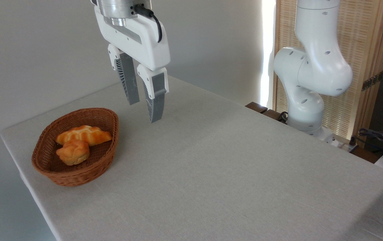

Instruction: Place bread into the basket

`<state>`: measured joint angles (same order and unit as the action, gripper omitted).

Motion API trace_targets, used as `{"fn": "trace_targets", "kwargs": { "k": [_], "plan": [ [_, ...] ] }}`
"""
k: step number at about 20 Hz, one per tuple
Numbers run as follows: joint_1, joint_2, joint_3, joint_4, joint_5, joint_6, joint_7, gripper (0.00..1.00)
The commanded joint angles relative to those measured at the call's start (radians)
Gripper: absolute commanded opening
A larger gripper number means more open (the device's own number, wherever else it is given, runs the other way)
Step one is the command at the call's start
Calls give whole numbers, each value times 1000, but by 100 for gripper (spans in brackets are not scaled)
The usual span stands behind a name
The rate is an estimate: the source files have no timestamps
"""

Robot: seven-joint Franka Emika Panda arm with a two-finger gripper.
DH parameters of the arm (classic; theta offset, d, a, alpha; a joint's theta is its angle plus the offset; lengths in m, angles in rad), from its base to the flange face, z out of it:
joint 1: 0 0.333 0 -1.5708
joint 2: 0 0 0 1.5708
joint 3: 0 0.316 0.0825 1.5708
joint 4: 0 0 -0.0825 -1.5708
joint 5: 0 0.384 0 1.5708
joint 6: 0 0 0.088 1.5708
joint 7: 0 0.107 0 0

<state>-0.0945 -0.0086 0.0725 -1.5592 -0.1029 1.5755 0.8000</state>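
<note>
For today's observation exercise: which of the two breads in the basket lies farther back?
The long braided loaf; the small round bun sits in front of it, toward the basket's near rim.

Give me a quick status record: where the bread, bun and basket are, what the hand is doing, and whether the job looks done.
bread: lying inside the basket, towards its far side
bun: inside the basket, in front of the bread and touching it
basket: upright on the table's left end
hand: open, empty, raised above the table to the right of the basket
task state: bread is in the basket; looks done
</note>
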Motion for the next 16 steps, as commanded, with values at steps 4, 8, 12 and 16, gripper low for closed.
{"fn": "trace_targets", "kwargs": {
  "k": [4, 8, 12, 16],
  "plan": [
    [41, -4, -26, -2, 35, -23, -28, 100],
    [42, -2, -30, -4, 55, 1, -30, 100],
    [62, -2, -54, -10, 57, 17, -33, 100],
    [79, -4, -71, -13, 71, 18, -33, 100]
  ]
}}
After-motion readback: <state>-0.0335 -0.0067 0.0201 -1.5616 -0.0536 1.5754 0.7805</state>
